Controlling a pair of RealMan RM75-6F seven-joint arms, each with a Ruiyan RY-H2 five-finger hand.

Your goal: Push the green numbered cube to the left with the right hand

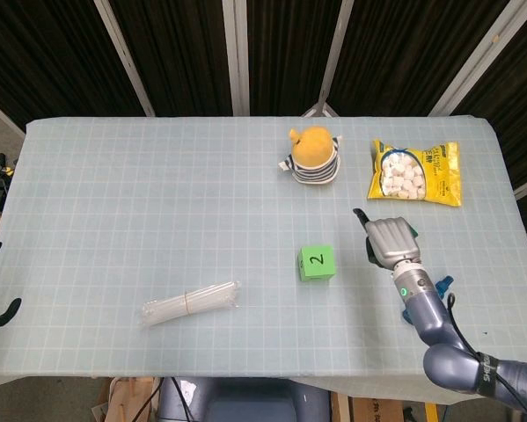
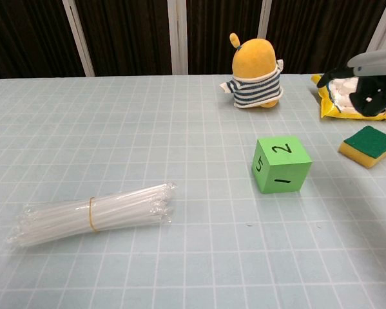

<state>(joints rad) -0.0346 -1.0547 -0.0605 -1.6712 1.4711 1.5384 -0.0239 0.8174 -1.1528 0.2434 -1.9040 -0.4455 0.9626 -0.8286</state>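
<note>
Green numbered cube [image 1: 317, 262] sits on worktop [image 1: 157, 202], near the striped plush toy [image 1: 313, 156]. Right hand [image 1: 389, 242] hovers just right of cube, apart, holding nothing; finger spread unclear.

You've got a yellow plush toy [image 1: 312, 156] in a striped shirt at the far side of the gridded worktop [image 1: 140, 202], a yellow marshmallow bag [image 1: 414, 172] just right of it, a green-yellow sponge [image 2: 368, 145] nearer, and a banded bundle of clear straws [image 1: 190, 302] front left.

Right hand [image 1: 391, 241] raised, empty
</note>
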